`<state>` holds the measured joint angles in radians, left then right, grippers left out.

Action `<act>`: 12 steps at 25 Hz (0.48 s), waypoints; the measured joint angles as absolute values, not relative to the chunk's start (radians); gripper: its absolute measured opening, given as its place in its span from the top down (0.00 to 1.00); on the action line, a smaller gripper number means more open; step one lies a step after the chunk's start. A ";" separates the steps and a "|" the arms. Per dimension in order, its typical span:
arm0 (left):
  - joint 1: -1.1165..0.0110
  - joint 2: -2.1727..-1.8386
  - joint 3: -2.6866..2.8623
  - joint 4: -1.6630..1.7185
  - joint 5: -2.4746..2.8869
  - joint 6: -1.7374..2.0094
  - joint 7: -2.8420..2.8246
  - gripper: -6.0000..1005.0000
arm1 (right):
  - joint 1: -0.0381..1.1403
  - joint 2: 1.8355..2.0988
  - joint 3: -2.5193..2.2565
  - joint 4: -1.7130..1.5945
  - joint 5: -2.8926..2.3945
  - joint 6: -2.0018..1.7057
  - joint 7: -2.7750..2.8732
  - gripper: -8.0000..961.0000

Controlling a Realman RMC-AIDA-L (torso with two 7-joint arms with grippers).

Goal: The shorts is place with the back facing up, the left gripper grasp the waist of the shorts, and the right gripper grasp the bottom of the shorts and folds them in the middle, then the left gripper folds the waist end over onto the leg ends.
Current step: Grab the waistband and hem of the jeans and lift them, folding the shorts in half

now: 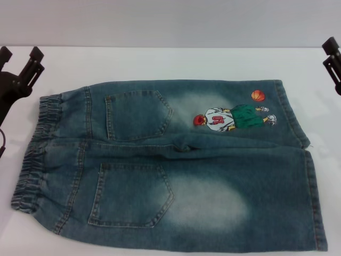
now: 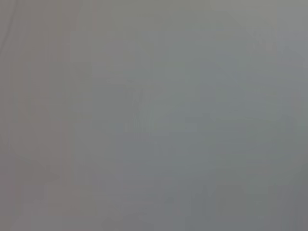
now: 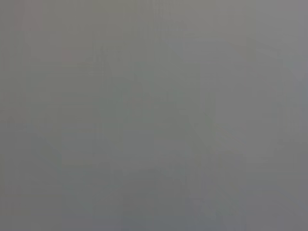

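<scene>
shorts [image 1: 176, 170] flat on table [image 1: 160, 61], back up, waist [image 1: 32, 154] left, hems [image 1: 314, 197] right | left gripper [image 1: 18, 63] spread wide, empty; right gripper [image 1: 331, 56] at edge (spread unclear) | denim soft, limp; pinch waistband and hem

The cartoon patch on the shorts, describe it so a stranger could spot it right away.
Denim shorts lie flat on the white table, ruffled waist toward the robot's left. On the far leg, near its hem, sits the cartoon basketball-player patch. It is the only colourful spot on the denim; the two back pockets are plain.
</scene>
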<state>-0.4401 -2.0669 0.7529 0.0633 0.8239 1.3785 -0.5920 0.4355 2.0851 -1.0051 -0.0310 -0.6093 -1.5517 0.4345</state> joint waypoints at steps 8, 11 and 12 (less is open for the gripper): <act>-0.419 -2.051 0.950 0.256 0.824 1.354 -0.865 0.20 | 0.443 2.084 -1.011 -0.030 -0.618 -1.520 0.434 0.34; -0.407 -2.033 1.036 0.367 0.838 1.324 -1.015 0.20 | 0.442 2.083 -1.011 -0.029 -0.619 -1.514 0.434 0.34; -0.406 -2.026 1.054 0.393 0.849 1.318 -1.053 0.20 | 0.441 2.083 -1.011 -0.029 -0.619 -1.508 0.434 0.34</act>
<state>-0.4061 -2.0258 1.0536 0.3930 0.8492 1.3180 -1.0530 0.4413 2.0831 -1.0109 -0.0290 -0.6194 -1.5076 0.4340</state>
